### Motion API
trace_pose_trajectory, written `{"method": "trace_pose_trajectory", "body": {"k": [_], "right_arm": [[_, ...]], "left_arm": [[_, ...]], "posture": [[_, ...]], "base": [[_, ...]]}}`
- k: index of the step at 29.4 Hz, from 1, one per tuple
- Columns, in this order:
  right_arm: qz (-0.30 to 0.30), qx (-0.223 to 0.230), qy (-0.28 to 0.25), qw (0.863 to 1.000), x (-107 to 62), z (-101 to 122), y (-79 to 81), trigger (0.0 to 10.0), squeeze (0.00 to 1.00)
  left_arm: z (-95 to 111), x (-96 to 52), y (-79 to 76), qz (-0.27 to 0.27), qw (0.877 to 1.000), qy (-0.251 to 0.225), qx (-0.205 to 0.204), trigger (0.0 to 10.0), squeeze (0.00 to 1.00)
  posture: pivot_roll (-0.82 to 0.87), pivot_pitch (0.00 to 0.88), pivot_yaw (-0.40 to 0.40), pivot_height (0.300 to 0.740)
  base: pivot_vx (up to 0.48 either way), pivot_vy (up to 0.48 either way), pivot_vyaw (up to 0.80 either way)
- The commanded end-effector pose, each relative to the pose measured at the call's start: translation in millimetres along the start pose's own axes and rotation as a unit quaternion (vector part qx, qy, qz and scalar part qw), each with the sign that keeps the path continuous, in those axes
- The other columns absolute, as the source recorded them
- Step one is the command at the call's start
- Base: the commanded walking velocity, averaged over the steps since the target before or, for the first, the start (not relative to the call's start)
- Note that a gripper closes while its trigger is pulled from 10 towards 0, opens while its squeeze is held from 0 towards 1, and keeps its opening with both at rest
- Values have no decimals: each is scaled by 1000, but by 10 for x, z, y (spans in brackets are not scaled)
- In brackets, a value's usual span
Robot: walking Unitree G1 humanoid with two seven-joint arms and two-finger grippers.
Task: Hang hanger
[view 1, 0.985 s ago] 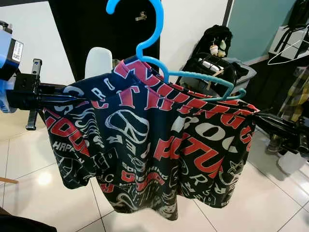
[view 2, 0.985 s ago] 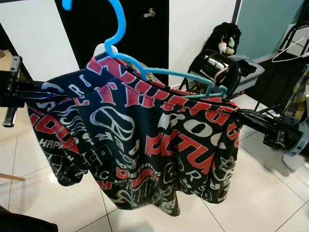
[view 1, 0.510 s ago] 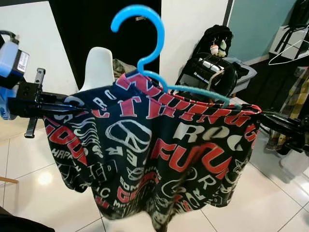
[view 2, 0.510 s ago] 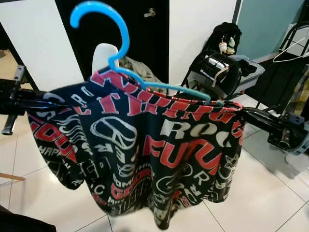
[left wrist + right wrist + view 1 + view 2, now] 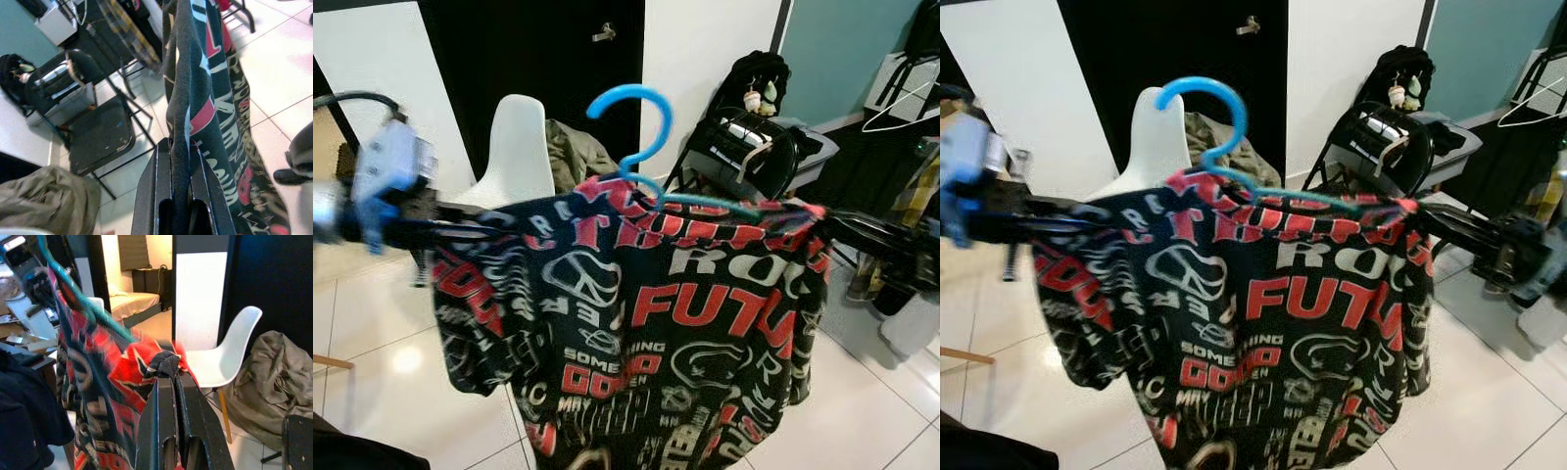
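over white floor tiles (image 5: 382, 362), left hand (image 5: 180, 147) and right hand (image 5: 172, 374), outstretched level, pinch the hangered shirt (image 5: 646, 313).

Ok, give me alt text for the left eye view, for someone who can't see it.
A black garment with red and white lettering hangs on a blue hanger, stretched between the left pincer and right pincer. Behind it stand a white chair and a black door.

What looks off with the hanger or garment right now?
The blue hanger sits askew in the printed garment: its hook tilts toward the robot's left rather than standing upright, hooked on nothing. The left claw and right claw pinch the cloth at opposite ends, stretching it flat. No damage visible.
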State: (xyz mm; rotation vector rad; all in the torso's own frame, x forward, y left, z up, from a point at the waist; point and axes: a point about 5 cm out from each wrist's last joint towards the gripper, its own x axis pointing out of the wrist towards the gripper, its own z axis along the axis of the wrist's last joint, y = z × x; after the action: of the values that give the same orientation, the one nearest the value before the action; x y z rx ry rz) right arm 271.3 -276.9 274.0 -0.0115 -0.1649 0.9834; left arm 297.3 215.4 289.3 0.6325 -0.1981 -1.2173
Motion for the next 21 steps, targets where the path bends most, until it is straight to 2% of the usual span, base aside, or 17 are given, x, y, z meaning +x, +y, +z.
{"method": "trace_pose_trajectory", "body": {"k": [1,3,5,7,9,18,19,20,21], "right_arm": [[4,-4,4,1000,91,-3,2,0,0],[9,-8,11,1000,276,-28,-27,0,0],[9,-8,11,1000,276,-28,-27,0,0],[16,-13,11,1000,371,-14,-48,0,0],[21,-17,10,1000,402,16,-64,0,0],[64,-31,20,997,458,138,-48,0,0],[85,-35,29,995,424,202,-27,0,0],[85,-35,29,995,424,202,-27,0,0],[104,-39,41,993,385,264,-15,0,0]], "left_arm": [[-15,75,-23,10,1000,-1,8,10000,0],[-76,279,-114,15,1000,-24,-6,10000,0],[-76,279,-114,15,1000,-24,-6,10000,0],[-109,378,-196,5,999,-33,-16,10000,0],[-123,398,-237,-2,999,-35,-20,10000,0],[-185,343,-313,-10,999,-19,-28,10000,0],[-224,280,-282,-9,1000,2,-23,10000,0],[-224,280,-282,-9,1000,2,-23,10000,0],[-251,194,-235,-9,1000,22,-19,10000,0]], "posture": [[-60,0,3,740],[-63,0,-8,740],[-63,0,-8,740],[-63,0,-17,740],[-62,0,-24,740],[-61,0,-29,740],[-77,0,-33,740],[-77,0,-33,740],[-87,0,-35,740]], "base": [[0,0,0],[0,0,0],[0,0,0],[0,0,0],[0,0,0],[0,0,0],[0,0,0],[0,0,0],[0,0,0]]}}
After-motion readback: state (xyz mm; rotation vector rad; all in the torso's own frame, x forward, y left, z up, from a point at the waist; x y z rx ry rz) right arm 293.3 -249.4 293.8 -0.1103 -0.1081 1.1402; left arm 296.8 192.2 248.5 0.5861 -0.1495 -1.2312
